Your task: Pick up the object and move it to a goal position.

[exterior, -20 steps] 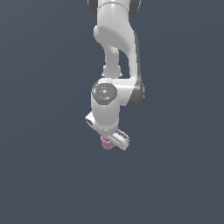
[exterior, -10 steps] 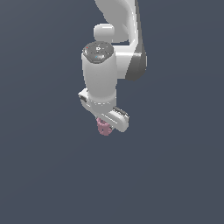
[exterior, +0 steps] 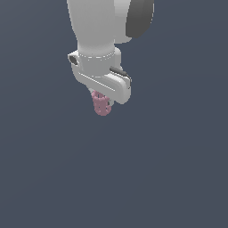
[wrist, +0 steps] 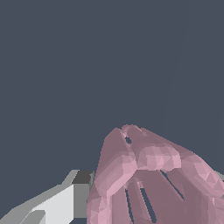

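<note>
The hand (exterior: 103, 100) hangs from the white arm (exterior: 95, 26) in the upper middle of the exterior view, pointing down, its fingers drawn in on the object (exterior: 101, 105), which it holds clear of everything around it. The pink object pokes out from directly under the hand's white body, its upper part hidden between the fingers and its bumpy lower end showing just below them, slightly toward the exterior view's left of the hand's lowest corner. In the wrist view the object (wrist: 153, 179) fills the space right at the fingers: a dusty-pink, ribbed and knobbly form with long slits between its ribs, pressed against one grey-and-white finger (wrist: 65, 199) with a dark pad at its tip. The opposite finger is mostly covered by the object, with only a thin grey sliver at the frame's edge. Beyond the hand and object, both views show only a flat, dark blue-grey backdrop (exterior: 178, 169), with no visible edge or surface line.
</note>
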Available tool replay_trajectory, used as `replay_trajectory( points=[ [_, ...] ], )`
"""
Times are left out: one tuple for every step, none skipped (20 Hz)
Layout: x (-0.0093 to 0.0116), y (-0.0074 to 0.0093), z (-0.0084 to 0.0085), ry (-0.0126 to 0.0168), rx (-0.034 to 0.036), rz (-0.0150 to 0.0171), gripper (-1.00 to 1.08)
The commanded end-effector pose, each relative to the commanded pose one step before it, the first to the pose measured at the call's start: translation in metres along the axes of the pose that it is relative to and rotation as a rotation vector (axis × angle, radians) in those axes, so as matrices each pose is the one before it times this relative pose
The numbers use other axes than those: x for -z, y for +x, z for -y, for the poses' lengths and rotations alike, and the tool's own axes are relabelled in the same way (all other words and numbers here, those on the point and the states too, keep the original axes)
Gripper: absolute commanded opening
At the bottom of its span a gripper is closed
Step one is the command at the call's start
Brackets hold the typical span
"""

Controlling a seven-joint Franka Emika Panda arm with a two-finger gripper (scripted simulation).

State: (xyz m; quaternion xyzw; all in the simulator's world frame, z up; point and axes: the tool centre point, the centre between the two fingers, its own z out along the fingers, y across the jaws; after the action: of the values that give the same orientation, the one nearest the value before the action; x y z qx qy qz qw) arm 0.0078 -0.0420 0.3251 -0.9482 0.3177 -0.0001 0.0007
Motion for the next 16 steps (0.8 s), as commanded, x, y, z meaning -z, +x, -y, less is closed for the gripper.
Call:
replay_trajectory(
  points=[
    [0.02807, -0.00493, -0.00725, -0.001, -0.00019, 0.00013, -1.0],
    [0.01042, -0.00153, -0.00252, 0.0, 0.0, 0.0, -1.0],
    [0.01002, -0.00144, -0.0024, 0.0, 0.0, 0.0, -1.0],
    [0.00956, -0.00134, -0.00227, 0.0, 0.0, 0.0, -1.0],
    [0.00903, -0.00123, -0.00212, 0.0, 0.0, 0.0, -1.0],
    [0.00842, -0.00111, -0.00195, 0.0, 0.0, 0.0, -1.0],
    [0.00775, -0.00098, -0.00177, 0.0, 0.0, 0.0, -1.0],
    [0.00718, -0.00117, -0.00122, -0.00034, 0.00047, -0.00038, -1.0],
    [0.00646, -0.00075, -0.00143, 0.0, 0.0, 0.0, -1.0],
    [0.00583, -0.00064, -0.00127, 0.0, 0.0, 0.0, -1.0],
    [0.00523, -0.00055, -0.00112, 0.0, 0.0, 0.0, -1.0],
    [0.00463, -0.00045, -0.00097, 0.0, 0.0, 0.0, -1.0],
    [0.00408, -0.00055, -0.00059, 0.0, 0.00049, -0.00005, -1.0],
    [0.00349, -0.0003, -0.00071, 0.0, 0.0, 0.0, -1.0],
    [0.00293, -0.00024, -0.00059, 0.0, 0.0, 0.0, -1.0],
    [0.00238, -0.00018, -0.00047, 0.0, 0.0, 0.0, -1.0]
  ],
)
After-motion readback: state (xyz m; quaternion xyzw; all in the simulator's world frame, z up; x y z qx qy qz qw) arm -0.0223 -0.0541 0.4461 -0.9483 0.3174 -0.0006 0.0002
